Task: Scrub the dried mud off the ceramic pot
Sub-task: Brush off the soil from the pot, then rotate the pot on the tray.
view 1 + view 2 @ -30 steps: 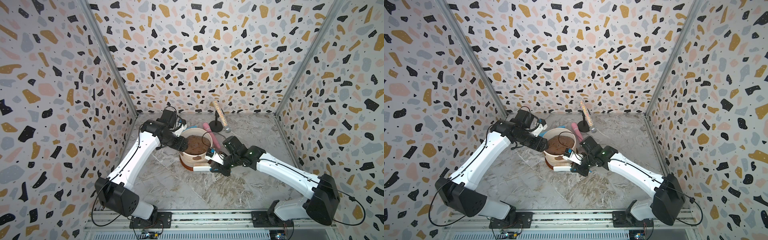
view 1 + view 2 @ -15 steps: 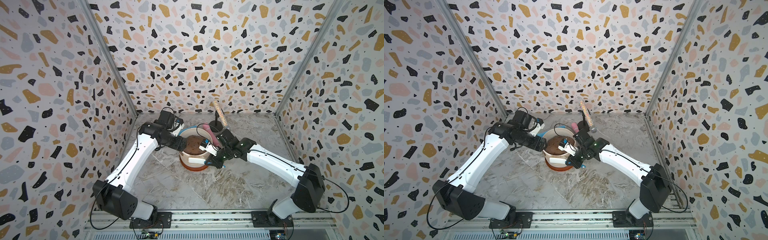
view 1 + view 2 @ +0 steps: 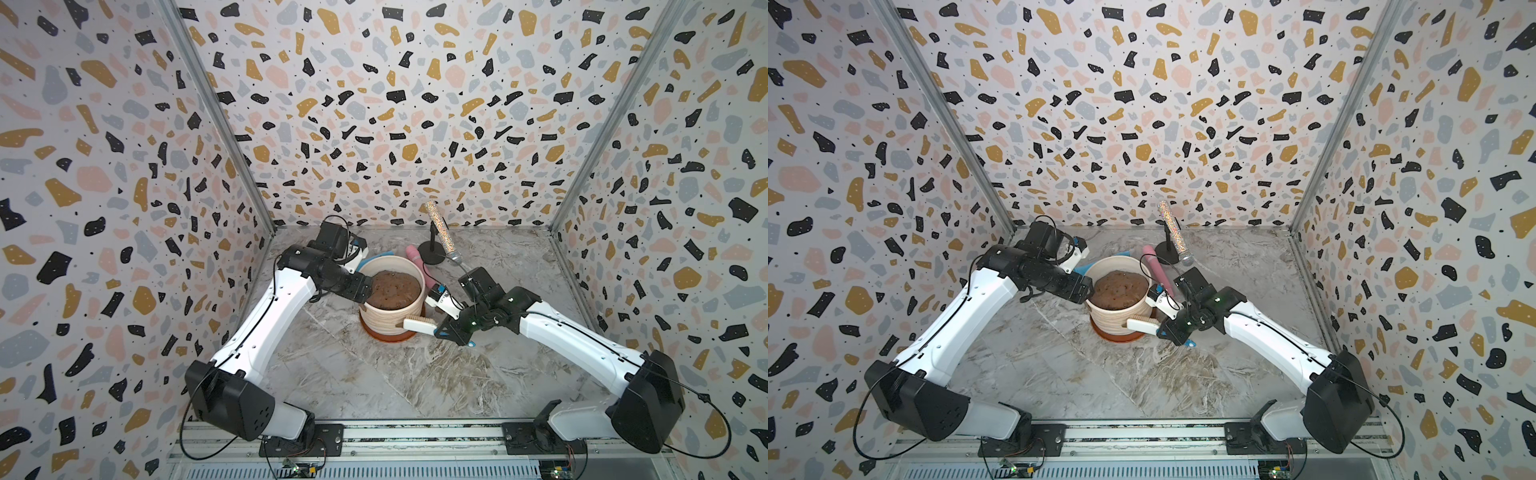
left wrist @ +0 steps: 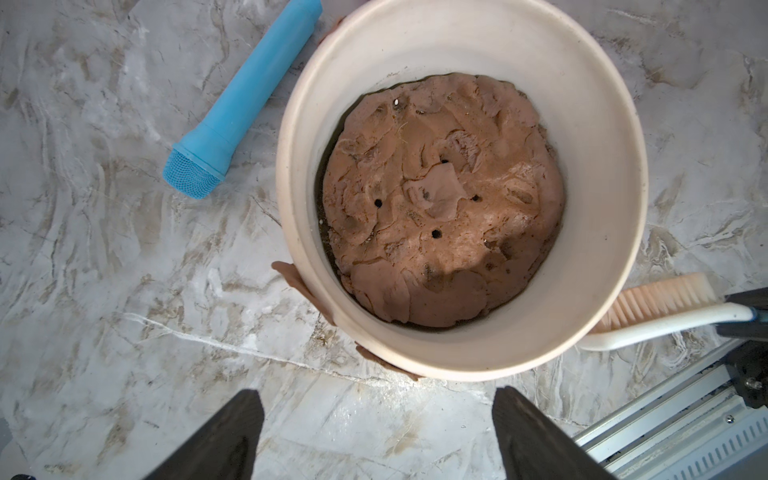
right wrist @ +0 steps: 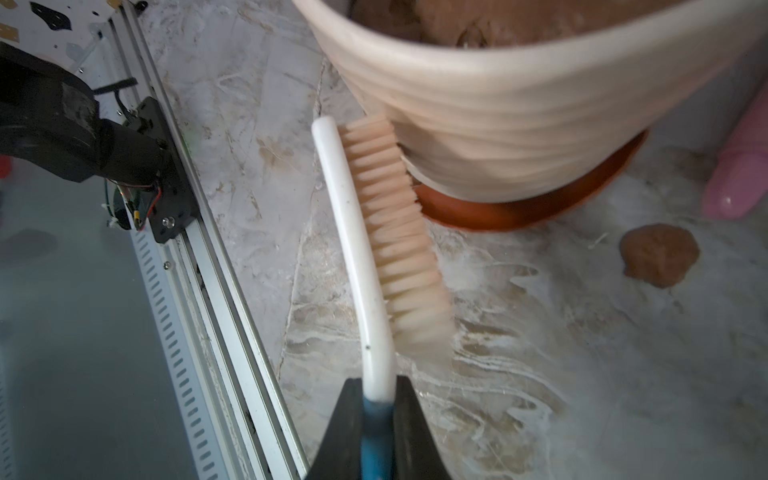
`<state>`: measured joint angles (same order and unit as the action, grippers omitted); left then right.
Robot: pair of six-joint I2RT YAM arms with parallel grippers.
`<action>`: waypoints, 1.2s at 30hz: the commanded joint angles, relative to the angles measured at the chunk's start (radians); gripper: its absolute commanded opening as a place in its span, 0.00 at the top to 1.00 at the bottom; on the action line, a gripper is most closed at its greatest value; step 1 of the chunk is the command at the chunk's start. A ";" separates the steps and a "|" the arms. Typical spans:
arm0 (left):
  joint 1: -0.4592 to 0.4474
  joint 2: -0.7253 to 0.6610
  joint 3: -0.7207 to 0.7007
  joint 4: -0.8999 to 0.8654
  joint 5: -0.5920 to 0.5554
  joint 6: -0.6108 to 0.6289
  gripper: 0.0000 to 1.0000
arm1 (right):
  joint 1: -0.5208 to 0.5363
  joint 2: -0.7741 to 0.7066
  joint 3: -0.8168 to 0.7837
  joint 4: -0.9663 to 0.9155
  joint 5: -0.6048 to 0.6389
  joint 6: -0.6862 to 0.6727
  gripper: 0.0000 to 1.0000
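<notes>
The ceramic pot (image 3: 380,322) (image 3: 1111,322) (image 4: 602,124) (image 5: 498,124) is cream-white and ribbed. It stands on a terracotta saucer (image 3: 386,338) (image 5: 519,214) and holds a brown soil mound (image 4: 440,199). My right gripper (image 3: 438,330) (image 3: 1160,331) (image 5: 378,395) is shut on the handle of a white brush (image 3: 417,324) (image 3: 1142,324) (image 4: 665,318) (image 5: 361,232). The brush's peach bristles lie against the pot's lower front-right wall. One flat brown patch of dried mud (image 5: 658,255) lies on the table by the saucer. My left gripper (image 3: 362,291) (image 4: 378,395) hangs open at the pot's left rim, holding nothing.
A blue toy microphone (image 4: 241,104) (image 3: 368,262) lies behind the pot and a pink one (image 3: 419,266) (image 5: 744,174) to its right. A glitter microphone on a black stand (image 3: 440,232) is at the back. The metal rail (image 3: 415,432) (image 5: 174,257) runs along the front, and patterned walls close three sides.
My right arm reached in with the brush across the pot's front, then drew back to the lower front-right wall. The left jaws opened a little wider.
</notes>
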<state>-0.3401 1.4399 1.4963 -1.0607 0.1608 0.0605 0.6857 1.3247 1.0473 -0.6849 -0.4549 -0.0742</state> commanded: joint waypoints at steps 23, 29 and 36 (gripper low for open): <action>-0.248 0.074 0.133 -0.204 -0.055 0.693 0.19 | -0.141 -0.276 0.038 -0.096 0.239 0.310 1.00; -0.282 0.198 0.212 -0.258 -0.058 0.813 0.20 | -0.258 -0.306 0.040 -0.095 0.166 0.379 1.00; -0.283 0.335 0.275 -0.300 -0.077 0.825 0.36 | -0.274 -0.341 0.025 -0.097 0.121 0.377 1.00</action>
<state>-0.6231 1.7630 1.7428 -1.3025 0.0845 0.8494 0.4171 1.0149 1.0588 -0.7822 -0.2985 0.2886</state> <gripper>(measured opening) 0.637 0.120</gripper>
